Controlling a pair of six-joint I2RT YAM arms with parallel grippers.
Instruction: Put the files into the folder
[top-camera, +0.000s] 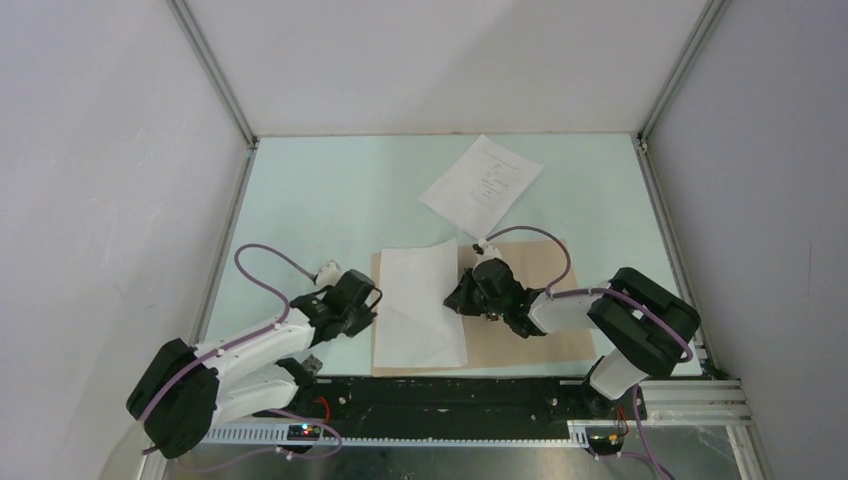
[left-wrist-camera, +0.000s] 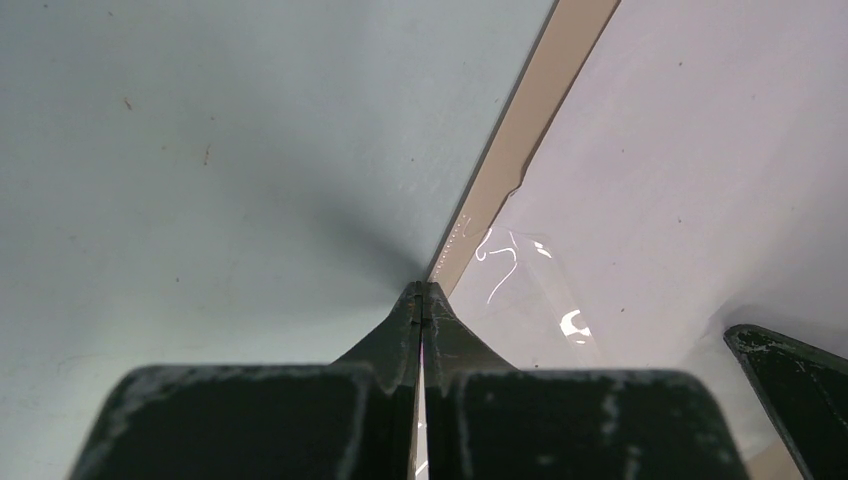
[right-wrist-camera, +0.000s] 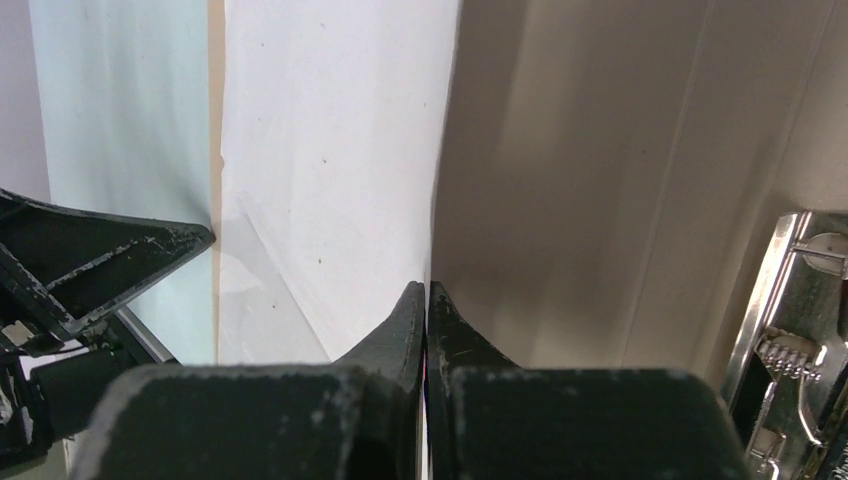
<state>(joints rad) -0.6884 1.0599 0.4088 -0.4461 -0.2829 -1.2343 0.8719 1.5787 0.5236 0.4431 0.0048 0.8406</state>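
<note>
Along the near edge of the tabletop (top-camera: 320, 200) the folder (top-camera: 540, 350) lies open and flat, its tan inside facing up; on its left half rests the blank sheet (top-camera: 420, 310), whose left border runs just inside the folder's left edge and leaves a thin tan strip showing; the sheet's far right corner looks slightly raised off the cardboard; beyond the folder's far edge the printed sheet (top-camera: 482, 185) lies turned at an angle, its near corner at or just over that edge; bare tabletop spreads left of the folder and beyond it on both sides of the printed sheet, and white walls close the space on three sides; the left gripper (top-camera: 376, 298) sits at the folder's left edge, fingers pressed together with nothing seen between them, their tips down at the tan strip beside the blank sheet; the right gripper (top-camera: 458, 298) reaches over the folder's right half, fingers together, tips at the blank sheet's right edge; whether that edge is nipped between them I cannot tell; on the folder to the right of these fingers lies its metal clip (right-wrist-camera: 790, 330).
</note>
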